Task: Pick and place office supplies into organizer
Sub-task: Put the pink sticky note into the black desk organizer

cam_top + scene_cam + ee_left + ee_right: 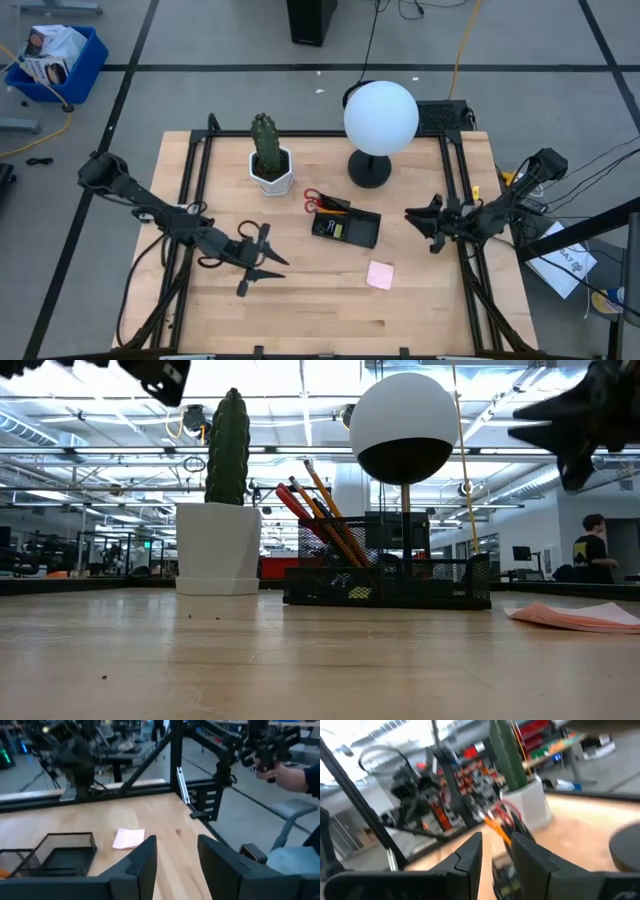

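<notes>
The black mesh organizer (352, 230) stands at mid-table, also in the low view (390, 582) and the left wrist view (55, 852). Red-handled scissors (313, 200) and orange pencils (325, 510) stick up out of its left end. The pink sticky-note pad (380, 275) lies flat on the table on the organizer's near right side (129, 838). My left gripper (268, 268) (175, 855) hovers open and empty above the table, left of the organizer. My right gripper (418, 225) hovers open and empty just right of the organizer, facing it (495, 852). Pens, a clip and the yellow piece can be made out.
A white hexagonal cactus pot (270, 168) stands far-left of the organizer. The lamp with its white globe (380, 118) and black base (370, 172) stands behind it. Black frame rails (195, 190) run along both table sides. A person's hand (292, 775) shows beyond the right edge.
</notes>
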Available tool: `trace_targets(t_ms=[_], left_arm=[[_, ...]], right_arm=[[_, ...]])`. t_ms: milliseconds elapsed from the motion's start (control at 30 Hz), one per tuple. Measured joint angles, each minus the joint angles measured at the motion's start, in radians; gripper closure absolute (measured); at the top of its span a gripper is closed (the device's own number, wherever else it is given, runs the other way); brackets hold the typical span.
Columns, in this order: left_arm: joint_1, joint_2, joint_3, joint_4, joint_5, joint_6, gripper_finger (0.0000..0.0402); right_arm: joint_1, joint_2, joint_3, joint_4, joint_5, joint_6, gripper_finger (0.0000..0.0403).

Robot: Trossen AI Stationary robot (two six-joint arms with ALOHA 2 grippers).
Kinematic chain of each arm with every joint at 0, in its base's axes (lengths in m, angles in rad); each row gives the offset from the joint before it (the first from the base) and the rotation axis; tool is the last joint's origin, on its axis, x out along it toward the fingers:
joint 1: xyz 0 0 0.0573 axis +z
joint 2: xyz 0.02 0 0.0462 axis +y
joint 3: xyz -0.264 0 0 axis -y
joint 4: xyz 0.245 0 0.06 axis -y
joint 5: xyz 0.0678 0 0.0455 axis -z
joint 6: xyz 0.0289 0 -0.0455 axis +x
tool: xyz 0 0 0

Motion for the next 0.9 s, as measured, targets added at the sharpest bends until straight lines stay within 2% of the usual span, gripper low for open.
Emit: trace_targets(t_ms=[200,400,600,700,800,900], left_arm=[[-0.036,-0.047,-0.157,0.193,-0.003,0.039,0.0252],[-0.045,-0.106,-0.268,0.231,-0.004,0.031,0.0252],[-0.024,-0.222,-0.319,0.184,-0.001,0.02,0.0252],[0.006,-0.32,-0.322,0.015,-0.001,-0.005,0.0252],[0.031,-0.413,-0.323,-0.093,0.011,-0.01,0.0252],[0.054,-0.48,-0.323,-0.15,0.073,0.002,0.0252]], right_arm=[[0.0,0.161,0.0,0.002,-0.034,0.169,0.0303],[0.0,0.334,0.026,0.032,-0.142,0.33,0.0303],[-0.007,0.453,0.156,0.004,-0.21,0.282,0.0303],[-0.046,0.463,0.229,-0.137,-0.282,0.287,0.0301],[-0.102,0.455,0.31,-0.34,-0.371,0.408,0.0289],[-0.162,0.457,0.344,-0.579,-0.476,0.551,0.0264]])
